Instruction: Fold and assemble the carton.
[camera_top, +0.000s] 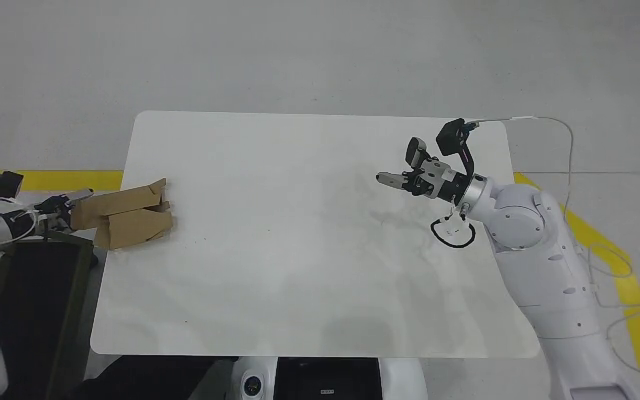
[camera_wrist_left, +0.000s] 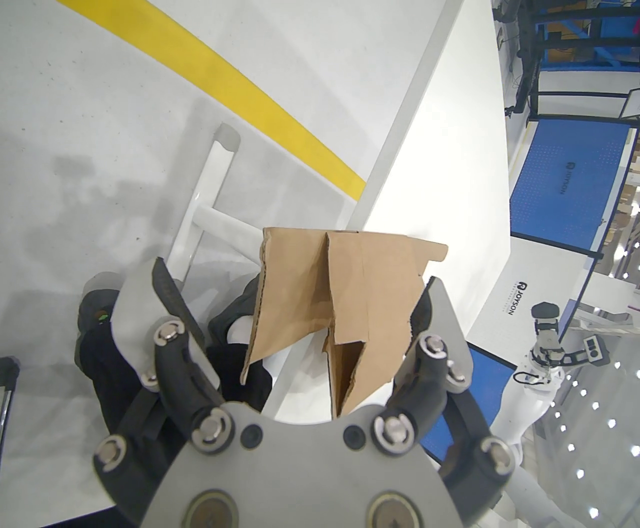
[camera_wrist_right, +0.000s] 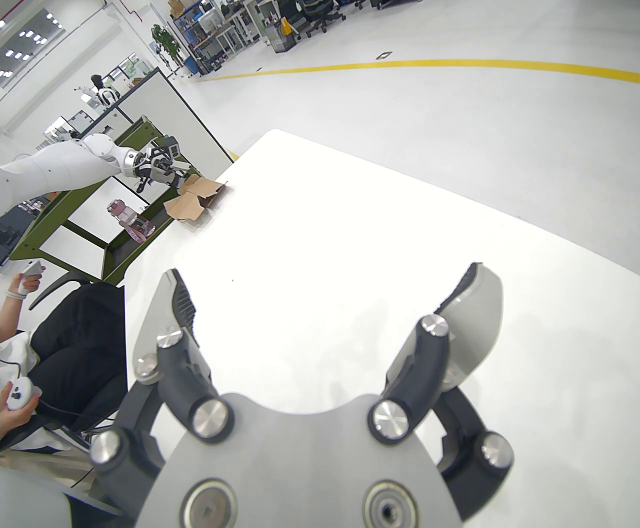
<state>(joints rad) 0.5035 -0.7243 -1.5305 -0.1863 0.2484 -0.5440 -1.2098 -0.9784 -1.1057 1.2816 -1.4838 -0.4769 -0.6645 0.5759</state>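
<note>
A flattened brown carton (camera_top: 132, 215) lies on the left edge of the white table (camera_top: 300, 290), with its flaps overhanging the side. My left gripper (camera_top: 68, 212) is off the table's left side, at the overhanging end. In the left wrist view its fingers (camera_wrist_left: 165, 295) stand wide apart, open, with the carton (camera_wrist_left: 350, 290) between them; one pad is close to the cardboard's edge and the other is well clear. My right gripper (camera_top: 392, 180) hovers open over the table's right half, holding nothing (camera_wrist_right: 324, 272). From there the carton (camera_wrist_right: 192, 200) shows far off.
The dark tray of a green-framed cart is beside the table's left edge, below the left arm. White table legs (camera_wrist_left: 205, 200) run beneath the carton's overhang. The table's middle is bare.
</note>
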